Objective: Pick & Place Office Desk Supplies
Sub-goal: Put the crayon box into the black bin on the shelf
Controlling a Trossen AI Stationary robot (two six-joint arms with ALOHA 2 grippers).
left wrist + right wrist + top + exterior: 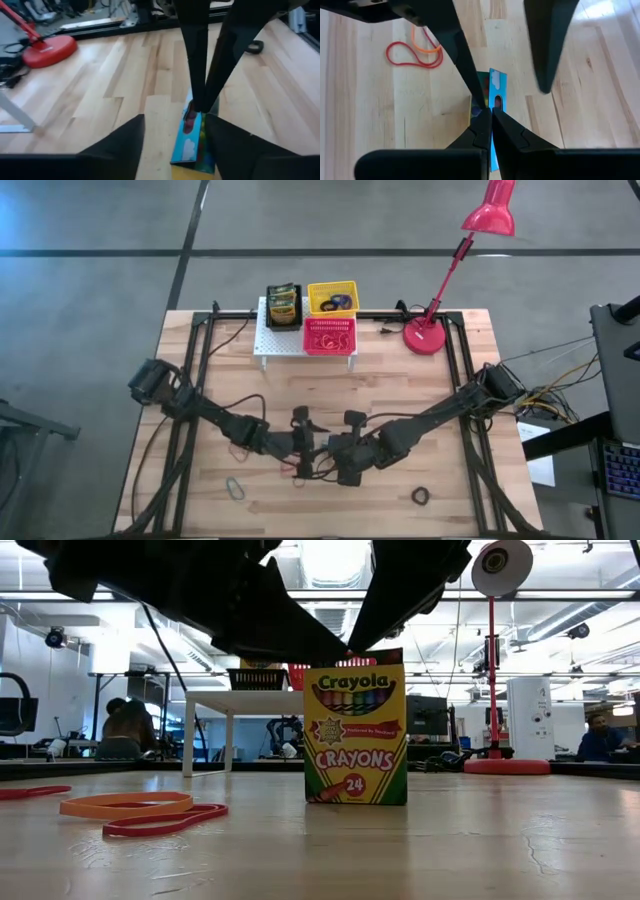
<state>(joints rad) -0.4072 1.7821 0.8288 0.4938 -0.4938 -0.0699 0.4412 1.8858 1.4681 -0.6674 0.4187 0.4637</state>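
Fingers of the right gripper point(490, 117) are pinching together on the top edge of the upright crayon box point(356, 735) mid-counter point(400, 395), while the left gripper point(175, 132) is straddling it spread apart, so the thin pinch could be tipping the box over.

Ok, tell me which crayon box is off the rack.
The crayon box upright mid-table, in the right gripper; the other sits on the rack.

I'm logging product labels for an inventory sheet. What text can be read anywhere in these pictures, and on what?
"Crayola" on the upright crayon box, top of its front.
"CRAYONS" on the same box, lower down.
"24" near its bottom.
The small red banner across its middle is too small to read.
The second crayon box on the white rack: unreadable.
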